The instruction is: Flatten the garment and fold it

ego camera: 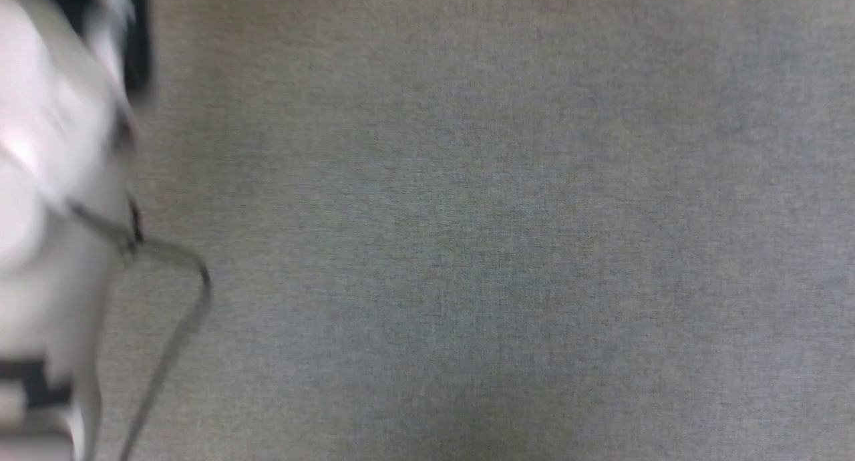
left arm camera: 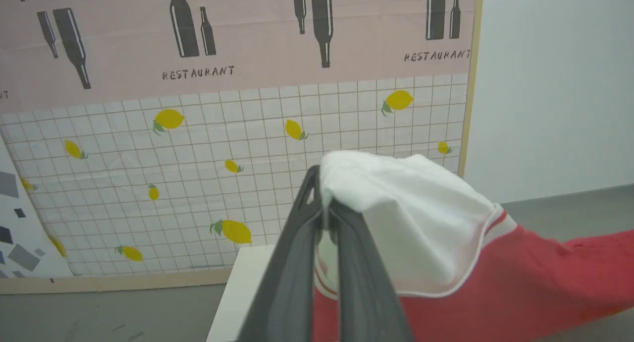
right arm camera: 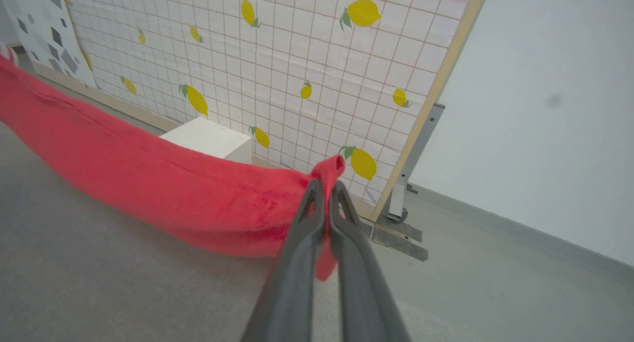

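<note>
Fingers (left arm camera: 292, 272) of the left gripper (left arm camera: 324, 203) are clamped shut on a white sleeve of the red jersey T-shirt (left arm camera: 520, 282), which is stretched off towards four o'clock in the left wrist view. In the right wrist view, the right gripper (right arm camera: 328, 193) is closed on a red fold, and the T-shirt is strung out towards ten o'clock over grey floor (right arm camera: 99, 272). Beyond it a white box (right arm camera: 208, 136) is seen at eleven o'clock, then a lemon-printed grid panel (right arm camera: 297, 59). In the head view, a blurred pale forearm (ego camera: 47, 180) is caught at nine o'clock.
</note>
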Robot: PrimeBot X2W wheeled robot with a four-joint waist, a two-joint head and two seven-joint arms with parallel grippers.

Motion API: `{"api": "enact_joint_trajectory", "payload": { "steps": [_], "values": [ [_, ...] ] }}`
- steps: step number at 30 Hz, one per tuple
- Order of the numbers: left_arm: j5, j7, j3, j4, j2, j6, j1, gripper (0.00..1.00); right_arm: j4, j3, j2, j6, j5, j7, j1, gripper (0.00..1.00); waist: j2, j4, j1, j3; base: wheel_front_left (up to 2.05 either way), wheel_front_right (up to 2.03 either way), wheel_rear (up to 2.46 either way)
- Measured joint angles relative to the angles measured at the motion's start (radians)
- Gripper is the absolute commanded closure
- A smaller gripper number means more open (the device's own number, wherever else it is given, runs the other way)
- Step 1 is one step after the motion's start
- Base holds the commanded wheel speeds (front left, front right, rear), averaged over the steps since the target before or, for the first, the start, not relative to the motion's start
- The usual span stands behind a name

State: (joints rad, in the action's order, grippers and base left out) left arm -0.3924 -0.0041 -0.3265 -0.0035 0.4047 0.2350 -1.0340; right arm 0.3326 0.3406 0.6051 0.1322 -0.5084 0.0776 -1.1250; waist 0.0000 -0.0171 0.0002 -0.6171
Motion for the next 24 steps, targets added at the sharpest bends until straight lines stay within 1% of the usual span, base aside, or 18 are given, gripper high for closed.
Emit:
{"api": "enact_joint_trajectory", "payload": {
  "steps": [1, 4, 5, 7, 9, 10, 12, 14, 16, 19, 21, 24],
  "values": [
    [-0.006, 0.008, -0.005, -0.035, 0.006, 0.008, 0.056, 1.00, -0.025, -0.004, 0.014, 0.000, -0.015, 0.000, 0.047, 1.00, 0.0000, -0.002, 0.0000, 0.010, 0.00, 0.00, 0.00],
    [-0.010, 0.033, -0.026, -0.162, 0.022, 0.052, 0.261, 1.00, -0.105, -0.054, 0.037, 0.000, -0.060, -0.004, 0.230, 1.00, 0.0000, -0.005, -0.0002, 0.053, 0.00, 0.00, 0.00],
    [-0.009, 0.037, -0.033, -0.187, 0.030, 0.062, 0.310, 1.00, -0.123, -0.072, 0.038, 0.000, -0.068, -0.005, 0.281, 1.00, 0.0000, -0.005, -0.0002, 0.065, 0.00, 0.00, 0.00],
    [-0.010, 0.055, -0.043, -0.239, 0.048, 0.094, 0.434, 1.00, -0.173, -0.108, 0.037, 0.000, -0.070, -0.006, 0.406, 1.00, 0.0000, -0.004, -0.0002, 0.094, 0.00, 0.00, 0.00],
    [-0.023, 0.070, -0.046, -0.277, 0.050, 0.127, 0.549, 1.00, -0.208, -0.142, 0.018, 0.000, -0.066, -0.003, 0.512, 1.00, 0.0000, -0.002, -0.0002, 0.120, 0.00, 0.00, 0.00],
    [-0.030, 0.083, -0.058, -0.297, 0.075, 0.151, 0.700, 1.00, -0.259, -0.185, -0.026, 0.000, -0.054, 0.009, 0.655, 1.00, 0.0000, 0.005, -0.0002, 0.157, 0.00, 0.00, 0.00],
    [-0.044, 0.089, -0.067, -0.300, 0.079, 0.174, 0.797, 1.00, -0.286, -0.222, -0.062, 0.000, -0.044, 0.012, 0.740, 1.00, 0.0000, 0.014, -0.0002, 0.181, 0.00, 0.00, 0.00],
    [-0.052, 0.110, -0.096, -0.294, 0.087, 0.176, 0.873, 1.00, -0.301, -0.250, -0.091, 0.000, -0.036, 0.020, 0.812, 1.00, 0.0000, 0.022, -0.0002, 0.201, 0.00, 0.00, 0.00],
    [-0.067, 0.144, -0.139, -0.280, 0.095, 0.169, 0.933, 1.00, -0.306, -0.271, -0.106, 0.000, -0.018, 0.024, 0.881, 1.00, 0.0000, 0.029, -0.0003, 0.221, 0.00, 0.00, 0.00],
    [-0.101, 0.203, -0.203, -0.254, 0.102, 0.130, 1.007, 1.00, -0.293, -0.314, -0.137, 0.000, -0.002, 0.034, 0.993, 1.00, 0.0000, 0.035, -0.0002, 0.258, 0.00, 0.00, 0.00],
    [-0.124, 0.242, -0.234, -0.239, 0.111, 0.111, 1.040, 1.00, -0.286, -0.325, -0.155, 0.000, 0.000, 0.063, 1.060, 1.00, 0.0000, 0.038, -0.0003, 0.282, 0.00, 0.00, 0.00],
    [-0.162, 0.278, -0.247, -0.213, 0.126, 0.095, 1.086, 1.00, -0.278, -0.354, -0.188, 0.000, 0.002, 0.105, 1.158, 1.00, 0.0000, 0.039, -0.0003, 0.319, 0.00, 0.00, 0.00]
  ]
}}
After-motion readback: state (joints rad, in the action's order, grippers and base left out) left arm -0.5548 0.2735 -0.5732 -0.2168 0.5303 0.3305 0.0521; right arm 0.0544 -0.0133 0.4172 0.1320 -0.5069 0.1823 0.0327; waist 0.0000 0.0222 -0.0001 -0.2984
